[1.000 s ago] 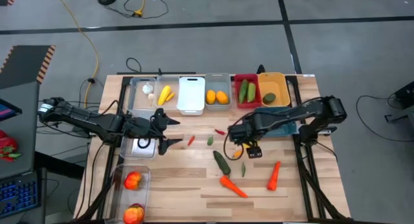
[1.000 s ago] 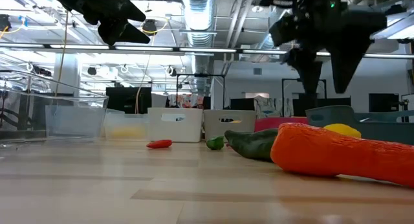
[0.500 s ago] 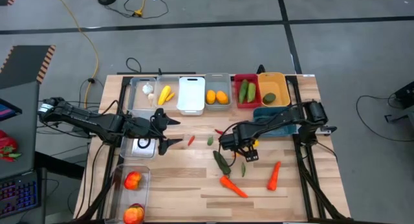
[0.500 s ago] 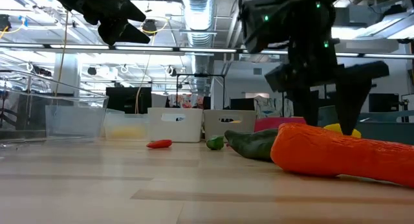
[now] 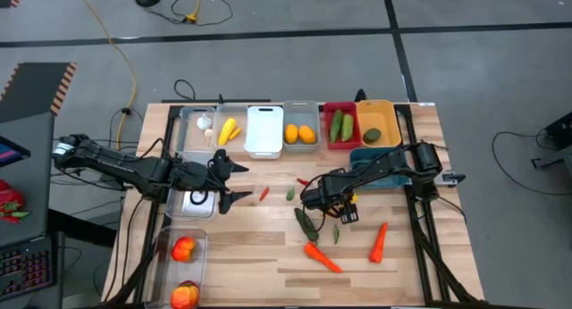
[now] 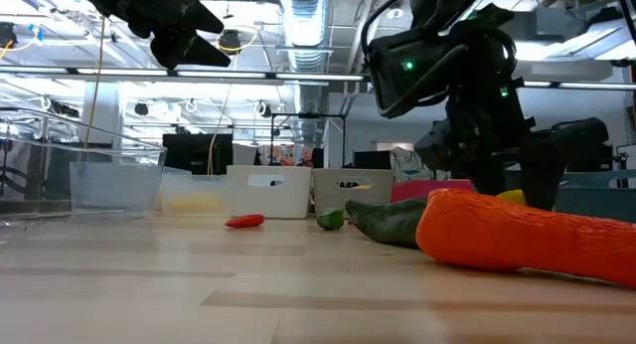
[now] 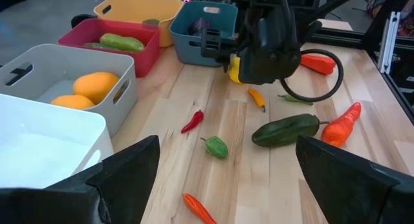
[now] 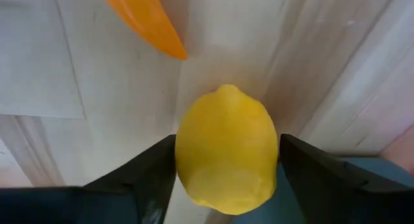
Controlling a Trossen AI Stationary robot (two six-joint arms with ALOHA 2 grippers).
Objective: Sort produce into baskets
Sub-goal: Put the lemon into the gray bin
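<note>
A yellow lemon (image 8: 226, 153) lies on the wooden table near its middle and also shows in the left wrist view (image 7: 234, 70). My right gripper (image 5: 332, 200) stands over it, pointing down, shut on it. My left gripper (image 5: 234, 179) hangs open and empty above the table's left half. Loose produce lies around: a dark green cucumber (image 5: 307, 224), two orange carrots (image 5: 322, 255) (image 5: 378, 242), a red chili (image 5: 264, 193), a small orange chili (image 8: 145, 20). The baskets stand in a row along the far edge, from a clear one (image 5: 198, 123) to an orange-yellow one (image 5: 377, 123). My right gripper pinches the lemon between its two fingers, one on each of its two opposite sides (image 8: 184, 166). The fingers come from above, pointing down. The lemon's pointed tip (image 8: 226, 89) points away from the wrist, and the lemon seems to rest on the table.
A teal basket (image 5: 374, 162) lies partly under my right arm. Clear bins with red fruit (image 5: 183, 255) stand at the near left. A white basket (image 5: 264, 130), a grey one with orange fruit (image 5: 300, 130) and a red one with cucumbers (image 5: 340, 126) sit in the far row.
My right gripper has gone almost straight down onto the lemon, its arm sinking lower over the table. The lemon has stayed where it was.
</note>
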